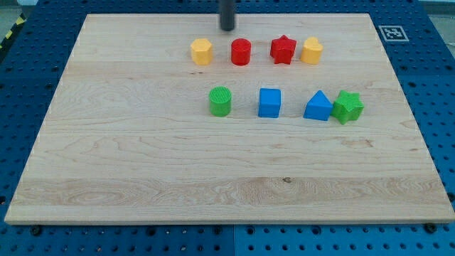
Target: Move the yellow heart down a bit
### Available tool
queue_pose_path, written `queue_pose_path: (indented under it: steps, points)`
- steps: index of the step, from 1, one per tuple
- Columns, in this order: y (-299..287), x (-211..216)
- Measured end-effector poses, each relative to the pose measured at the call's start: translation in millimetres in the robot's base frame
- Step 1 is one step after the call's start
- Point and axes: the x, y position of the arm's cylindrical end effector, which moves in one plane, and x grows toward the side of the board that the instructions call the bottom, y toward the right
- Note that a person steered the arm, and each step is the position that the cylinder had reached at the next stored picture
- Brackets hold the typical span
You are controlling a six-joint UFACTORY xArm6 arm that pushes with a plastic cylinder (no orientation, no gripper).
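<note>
not started as far as visible. my tip [227, 28] moving at the view's top, above the gap between yellow hexagon-ish block [202, 52] and red cylinder [241, 52], touching nothing. no fingers on this rig, just a bare rod, nothing held. yellow heart [311, 50] at right end of the top row, just beside red star [283, 49], well right of tip. below: green cylinder [220, 101], blue cube [269, 102], blue triangle [318, 107] touching green star [348, 107]. left to do: get above heart, push down, likely stopping short of triangle.

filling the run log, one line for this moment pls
tip: top edge, above-left of red cylinder | yellow heart: top row right end, untouched | contact: none
</note>
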Motion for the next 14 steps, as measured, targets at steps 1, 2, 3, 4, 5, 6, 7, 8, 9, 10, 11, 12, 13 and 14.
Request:
queue_pose_path:
  steps: [1,2,3,4,5,6,7,8,9,10,11,12,13,14]
  points:
    - [84.3,6.2]
    - [139.2,31.5]
    - [150.4,50.0]
    - [153.5,65.7]
    - [172.0,56.9]
    - [176.6,47.2]
    - [175.5,47.2]
    - [167.4,48.0]
    - [144.3,49.1]
    - [140.7,58.8]
    - [139.2,77.1]
    - [138.5,84.4]
    - [135.3,89.6]
    - [138.8,73.1]
